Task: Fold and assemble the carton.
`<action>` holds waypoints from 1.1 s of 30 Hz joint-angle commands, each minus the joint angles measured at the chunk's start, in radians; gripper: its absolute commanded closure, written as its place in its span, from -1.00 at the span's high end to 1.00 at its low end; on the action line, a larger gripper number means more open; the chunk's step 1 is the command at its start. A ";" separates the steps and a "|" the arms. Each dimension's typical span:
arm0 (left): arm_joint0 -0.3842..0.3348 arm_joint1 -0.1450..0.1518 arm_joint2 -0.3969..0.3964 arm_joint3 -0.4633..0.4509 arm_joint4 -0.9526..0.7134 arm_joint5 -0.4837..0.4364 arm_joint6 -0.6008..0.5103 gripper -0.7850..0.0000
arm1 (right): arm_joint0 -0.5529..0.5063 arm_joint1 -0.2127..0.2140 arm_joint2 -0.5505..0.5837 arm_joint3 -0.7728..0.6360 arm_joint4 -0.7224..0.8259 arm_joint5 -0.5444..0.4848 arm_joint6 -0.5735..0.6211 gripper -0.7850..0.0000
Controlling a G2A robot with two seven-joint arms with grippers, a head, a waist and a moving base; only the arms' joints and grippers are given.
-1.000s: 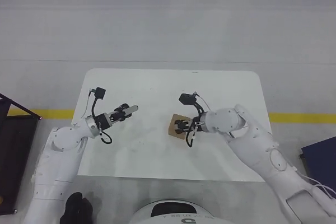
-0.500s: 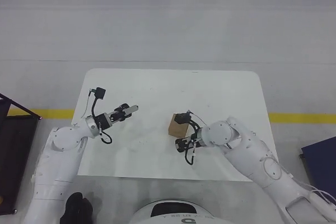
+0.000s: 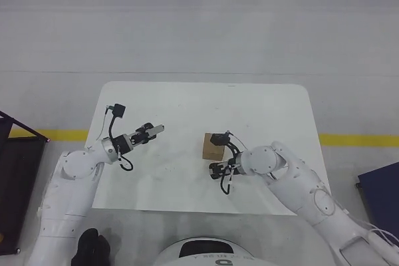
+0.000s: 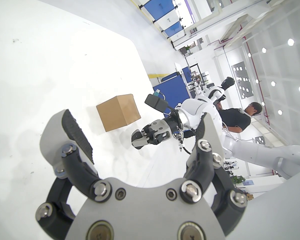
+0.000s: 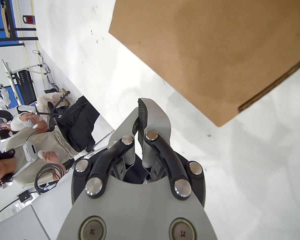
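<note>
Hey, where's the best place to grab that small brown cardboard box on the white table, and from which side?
Probably across two opposite upright faces of the brown cardboard carton, coming down from above: it stands closed and cube-shaped on the white table, its flat sides bare. The open left gripper seems readier; the right gripper is shut.

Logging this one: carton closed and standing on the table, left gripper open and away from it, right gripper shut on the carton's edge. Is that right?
Not quite. The right gripper is shut, but on nothing: the right wrist view shows it short of the carton, with bare table between. The rest stands: carton closed on the table, left gripper open and away from it.
</note>
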 commanded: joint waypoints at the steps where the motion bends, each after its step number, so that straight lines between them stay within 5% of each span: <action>1: 0.000 0.000 0.000 0.000 0.000 0.000 0.000 1.00 | 0.006 -0.002 0.003 0.014 0.006 0.009 -0.016 -1.00; 12: 0.000 0.000 0.000 0.000 0.000 0.000 0.000 1.00 | 0.065 -0.025 0.019 0.144 0.112 -0.034 -0.104 -1.00; 20: 0.000 0.000 0.000 0.000 0.000 0.000 0.000 1.00 | -0.057 0.042 0.274 0.132 0.243 -0.154 -0.085 -1.00; 24: -0.013 0.003 0.060 -0.012 0.138 0.107 -0.042 1.00 | -0.086 0.057 0.358 0.138 0.265 -0.141 -0.150 -1.00; 29: -0.030 0.008 0.119 -0.021 0.242 0.146 -0.104 1.00 | -0.062 0.054 0.372 0.180 0.306 -0.129 -0.189 -1.00; 33: -0.030 0.015 0.137 -0.021 0.258 0.151 -0.175 1.00 | -0.013 0.033 0.281 0.202 0.249 -0.062 -0.233 -1.00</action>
